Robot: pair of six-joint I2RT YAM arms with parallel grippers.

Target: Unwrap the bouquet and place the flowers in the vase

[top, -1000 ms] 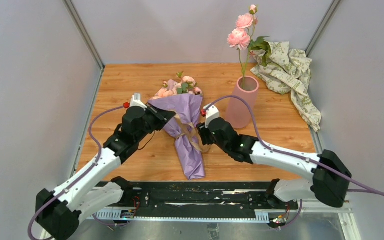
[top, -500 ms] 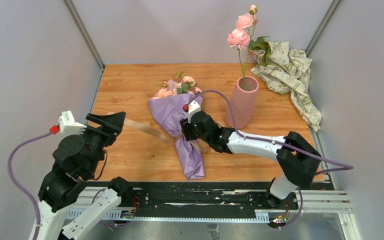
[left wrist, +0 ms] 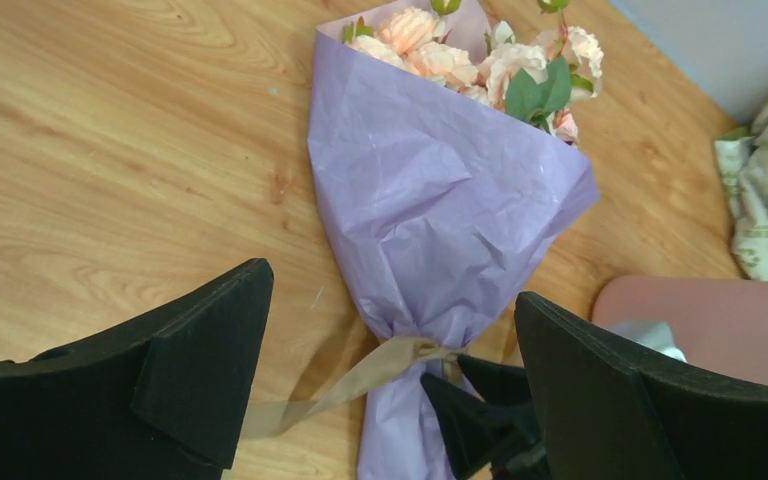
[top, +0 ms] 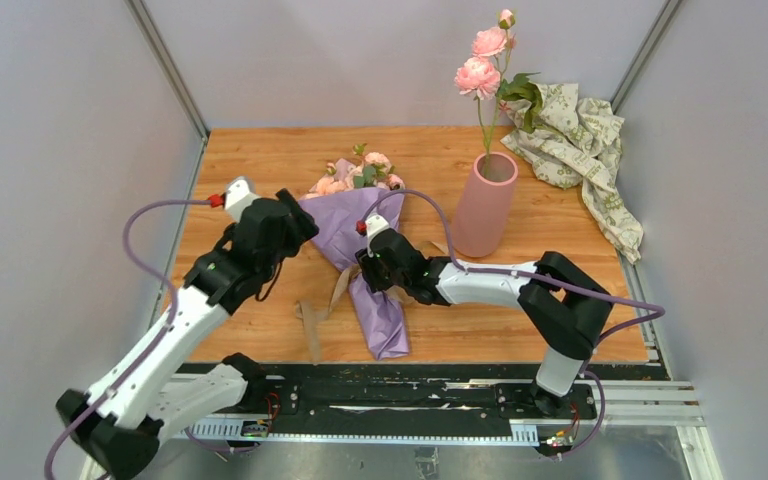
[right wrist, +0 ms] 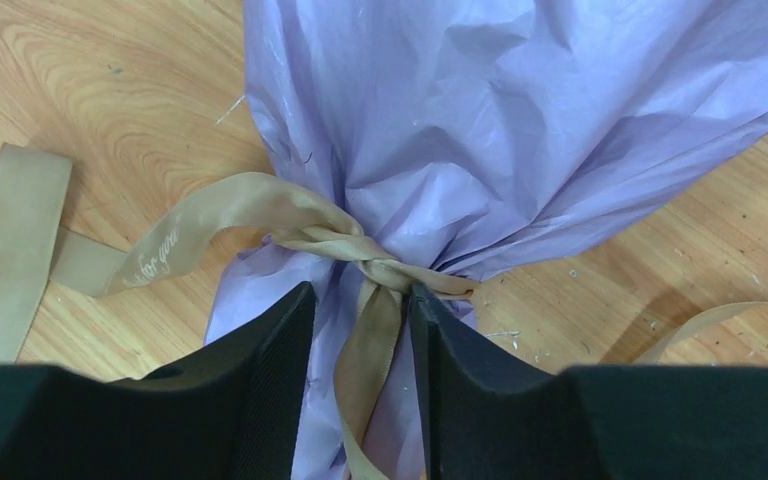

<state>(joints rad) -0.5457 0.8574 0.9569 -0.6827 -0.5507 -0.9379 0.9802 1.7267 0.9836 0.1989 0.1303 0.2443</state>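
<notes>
The task is in its early part, as I judge it. The bouquet [top: 345,228] lies on its side near the middle of the bench [top: 260,160], blooms toward the far edge and narrow end toward the arms. Its lilac paper [left wrist: 440,200] is still closed round the stems. The tan ribbon [right wrist: 230,205] is still cinched at the neck in a knot [right wrist: 385,270], though one long tail lies slack on the wood to the left of the bunch. The flowers [top: 360,175] show only at the open mouth of the cone; none is out. The vase [top: 483,205] stands upright just to the right of the bouquet and apart from it, holding only a tall stem [top: 480,70] with larger pink blooms. Left to do: free the knot, open the paper, lift the flowers out and stand them in the vase.

The left hand [left wrist: 390,300] is spread wide and holds nothing; it hovers over the upper left side of the bouquet, touching neither paper nor ribbon, as far as its wrist view shows.

The right hand [right wrist: 360,300] sits low at the neck, fingers drawn fairly near together, straddling the ribbon strand that hangs just below the knot. Whether the pads pinch that strand or only flank it, I cannot tell
</notes>
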